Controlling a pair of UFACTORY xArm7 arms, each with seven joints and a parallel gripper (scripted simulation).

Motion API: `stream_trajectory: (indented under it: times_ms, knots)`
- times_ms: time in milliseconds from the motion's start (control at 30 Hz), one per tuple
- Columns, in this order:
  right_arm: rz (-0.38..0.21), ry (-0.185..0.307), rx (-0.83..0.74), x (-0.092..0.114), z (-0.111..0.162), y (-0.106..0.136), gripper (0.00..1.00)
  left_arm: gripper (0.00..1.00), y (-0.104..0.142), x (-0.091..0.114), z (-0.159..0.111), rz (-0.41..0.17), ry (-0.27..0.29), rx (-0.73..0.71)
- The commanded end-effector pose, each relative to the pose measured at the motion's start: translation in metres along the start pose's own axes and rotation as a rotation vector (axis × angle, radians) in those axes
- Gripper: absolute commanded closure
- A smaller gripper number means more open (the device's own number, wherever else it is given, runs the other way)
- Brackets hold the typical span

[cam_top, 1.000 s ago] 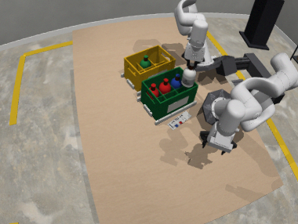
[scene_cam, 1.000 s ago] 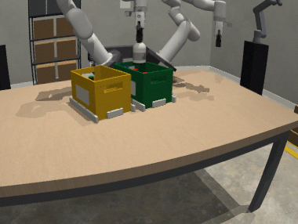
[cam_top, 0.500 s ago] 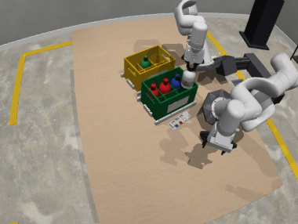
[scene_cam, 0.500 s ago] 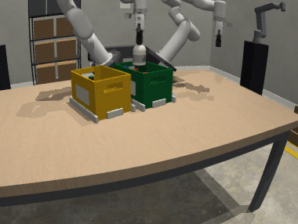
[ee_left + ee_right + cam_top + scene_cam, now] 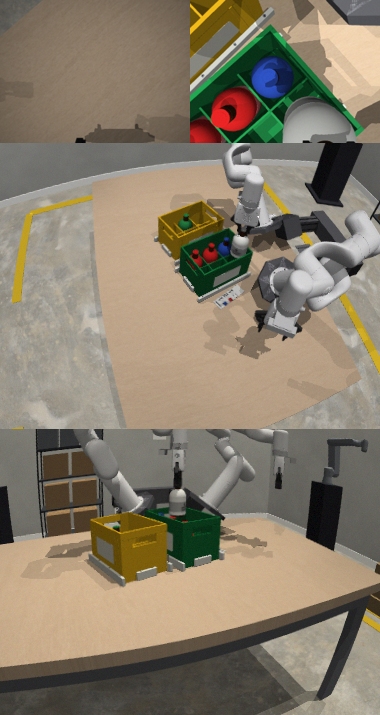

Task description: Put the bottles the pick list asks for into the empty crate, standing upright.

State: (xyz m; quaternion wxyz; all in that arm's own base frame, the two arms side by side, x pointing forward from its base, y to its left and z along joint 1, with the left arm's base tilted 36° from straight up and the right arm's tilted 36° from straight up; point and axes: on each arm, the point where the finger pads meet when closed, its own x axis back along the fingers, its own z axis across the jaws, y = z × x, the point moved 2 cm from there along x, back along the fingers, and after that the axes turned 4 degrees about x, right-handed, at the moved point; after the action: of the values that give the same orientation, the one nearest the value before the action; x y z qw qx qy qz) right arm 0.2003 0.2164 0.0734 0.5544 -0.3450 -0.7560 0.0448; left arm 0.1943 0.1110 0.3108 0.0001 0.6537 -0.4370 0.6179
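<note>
The green crate (image 5: 200, 284) (image 5: 200, 546) (image 5: 229, 62) holds a blue bottle (image 5: 224, 248) (image 5: 283, 75), a red bottle (image 5: 210, 254) (image 5: 241, 108) and another red bottle (image 5: 195, 261) (image 5: 203, 132). My right gripper (image 5: 242, 233) (image 5: 178, 485) is shut on a white bottle (image 5: 240, 245) (image 5: 177, 503) (image 5: 317, 119), upright over the crate's corner beside the blue one; its base is around rim height, and its exact depth is unclear. The yellow crate (image 5: 170, 240) (image 5: 145, 554) (image 5: 250, 14) shows a green bottle (image 5: 185, 224). The pick list (image 5: 229, 296) shows blue and red marks, too small to read. My left gripper (image 5: 272, 333) (image 5: 278, 483) is open and empty.
Pale rails (image 5: 224, 287) (image 5: 147, 574) (image 5: 234, 44) lie along the crates' feet. The two crates stand close side by side. The left arm (image 5: 292, 293) hangs over the table (image 5: 165, 353) (image 5: 225, 599), on the pick list's side of the green crate.
</note>
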Motion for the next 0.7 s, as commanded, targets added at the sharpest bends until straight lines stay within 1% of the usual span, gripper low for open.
stream_trajectory:
  times_ms: [0,667]
  knots:
    - [-0.004,0.000,0.000,-0.002,0.000,0.001,1.00,0.00,-0.001,0.001,0.000,0.003,0.001,0.001]
    - [-0.004,0.000,0.000,-0.020,0.000,0.001,1.00,0.00,-0.001,0.001,0.000,0.003,0.001,0.001]
